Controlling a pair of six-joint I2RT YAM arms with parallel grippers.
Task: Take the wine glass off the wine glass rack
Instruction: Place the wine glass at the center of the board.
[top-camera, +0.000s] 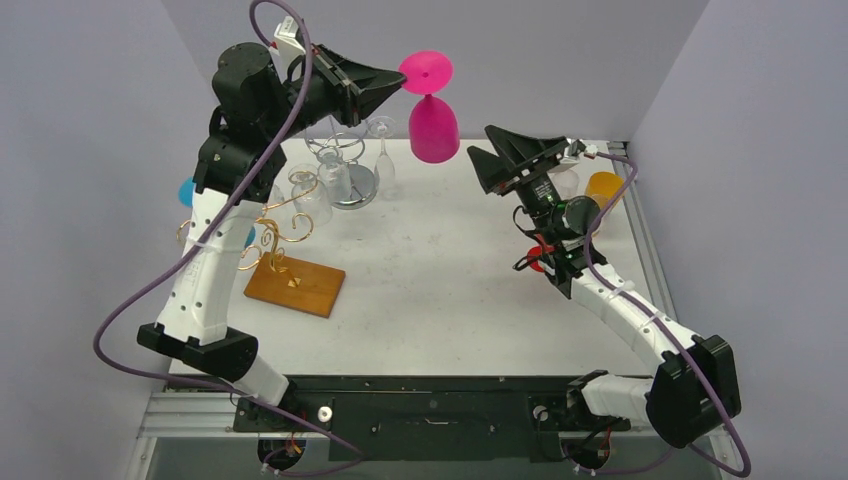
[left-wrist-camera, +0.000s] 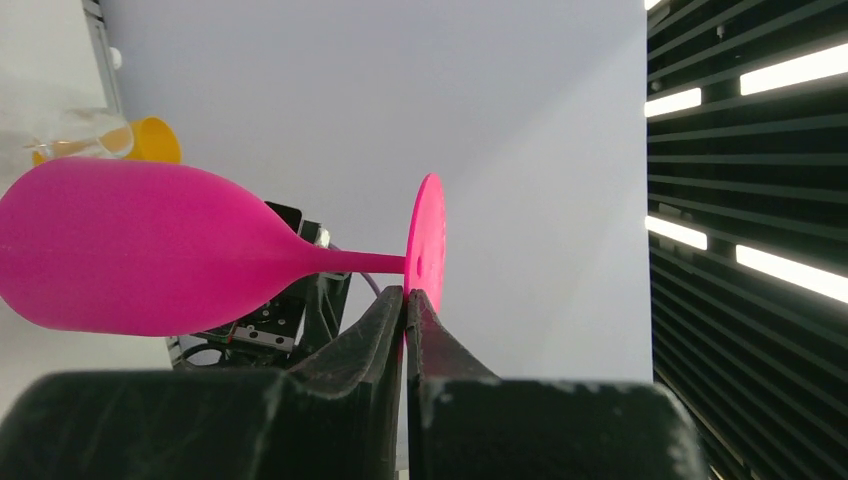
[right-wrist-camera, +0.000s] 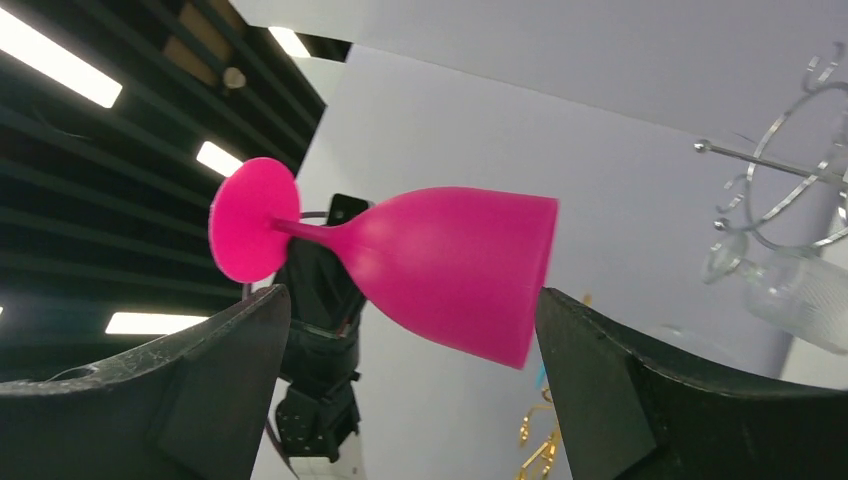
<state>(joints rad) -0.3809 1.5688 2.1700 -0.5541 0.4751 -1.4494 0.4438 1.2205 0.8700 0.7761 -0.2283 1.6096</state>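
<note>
nearest, a gold wire rack (top-camera: 285, 235) on a wooden base stands at the table's (top-camera: 450, 290) left. beyond it, the right gripper (top-camera: 480, 143) has its fingers spread wide on nothing, facing the pink wine glass (top-camera: 433, 125). a silver wire rack (top-camera: 345, 165) with clear glasses (top-camera: 310, 195) stands further back. the left gripper (top-camera: 400, 80) pinches the rim of the glass's foot, holding it upside down in the air, clear of both racks.

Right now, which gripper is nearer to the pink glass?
Left. The left gripper is shut on the foot of the pink glass and holds it upside down. The right gripper is open, close beside the bowl, and does not grip it.
</note>
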